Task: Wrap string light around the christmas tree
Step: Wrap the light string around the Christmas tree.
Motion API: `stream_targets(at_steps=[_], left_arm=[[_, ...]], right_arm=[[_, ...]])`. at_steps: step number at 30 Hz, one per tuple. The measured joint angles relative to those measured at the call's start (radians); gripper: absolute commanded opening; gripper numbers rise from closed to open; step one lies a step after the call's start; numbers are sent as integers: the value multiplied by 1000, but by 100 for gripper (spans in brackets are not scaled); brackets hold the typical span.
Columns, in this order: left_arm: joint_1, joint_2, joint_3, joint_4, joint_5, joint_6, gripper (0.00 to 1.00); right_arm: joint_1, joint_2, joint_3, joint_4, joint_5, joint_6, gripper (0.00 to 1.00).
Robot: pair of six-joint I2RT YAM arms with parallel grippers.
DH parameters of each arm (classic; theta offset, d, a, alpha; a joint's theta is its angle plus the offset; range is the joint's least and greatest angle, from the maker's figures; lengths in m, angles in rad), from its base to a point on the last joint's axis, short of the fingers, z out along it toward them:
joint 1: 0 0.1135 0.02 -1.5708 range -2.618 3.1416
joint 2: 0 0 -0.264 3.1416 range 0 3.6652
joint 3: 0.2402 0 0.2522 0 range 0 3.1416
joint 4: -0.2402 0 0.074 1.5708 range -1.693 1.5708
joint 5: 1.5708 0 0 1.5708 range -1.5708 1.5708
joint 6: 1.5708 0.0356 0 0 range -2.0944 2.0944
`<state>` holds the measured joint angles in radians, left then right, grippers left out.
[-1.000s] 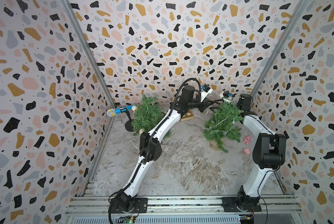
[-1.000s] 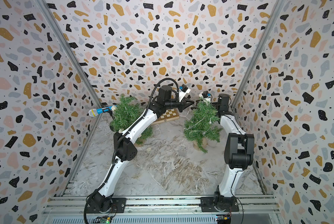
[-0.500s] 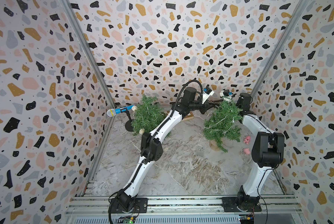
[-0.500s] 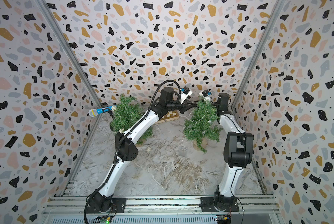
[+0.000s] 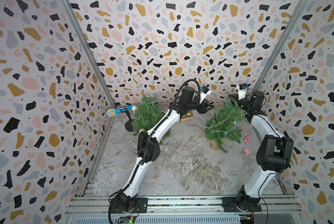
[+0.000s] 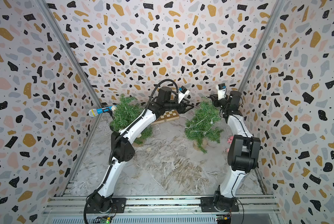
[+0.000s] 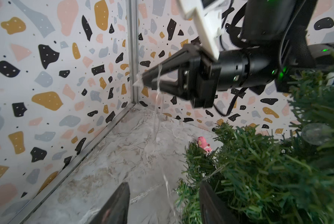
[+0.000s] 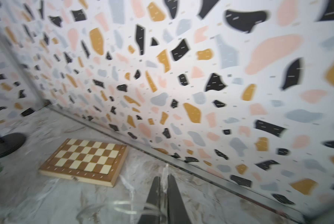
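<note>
the right fingers (image 7: 150, 77) are pinched shut on the string light (image 7: 155, 124), already partly draped over the christmas tree (image 5: 223, 126) beside them, while the left fingers (image 7: 117, 205) stand parted and empty, so a hard tug could topple the tree.

Motion blur smears the string light (image 8: 121, 203) and chessboard (image 8: 86, 158).

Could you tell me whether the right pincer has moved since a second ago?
Yes: the right pincer, shut on the thin clear string light, has shifted toward the grey metal corner post, away from the wooden chessboard.
</note>
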<state>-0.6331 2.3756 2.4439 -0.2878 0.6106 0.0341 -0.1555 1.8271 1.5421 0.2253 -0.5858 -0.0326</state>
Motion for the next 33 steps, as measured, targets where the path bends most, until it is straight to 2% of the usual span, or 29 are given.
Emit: stream_targets(at_steps=[3, 8, 14, 23, 28, 33], left_arm=[[6, -61, -80, 3, -17, 3, 57], [17, -164, -222, 25, -35, 6, 56], [16, -296, -427, 68, -51, 6, 56], [16, -461, -627, 106, -60, -38, 54], [6, -577, -705, 96, -76, -72, 52], [-33, -655, -733, 44, -92, -83, 52]], right_arm=[[-27, -38, 24, -42, 105, 18, 6], [-26, -48, 177, -188, 302, 9, 6], [-25, -194, 102, -287, 507, -2, 6], [14, -357, 61, -433, 630, -29, 7], [71, -395, 61, -579, 690, -42, 6], [79, -401, 117, -788, 733, 8, 4]])
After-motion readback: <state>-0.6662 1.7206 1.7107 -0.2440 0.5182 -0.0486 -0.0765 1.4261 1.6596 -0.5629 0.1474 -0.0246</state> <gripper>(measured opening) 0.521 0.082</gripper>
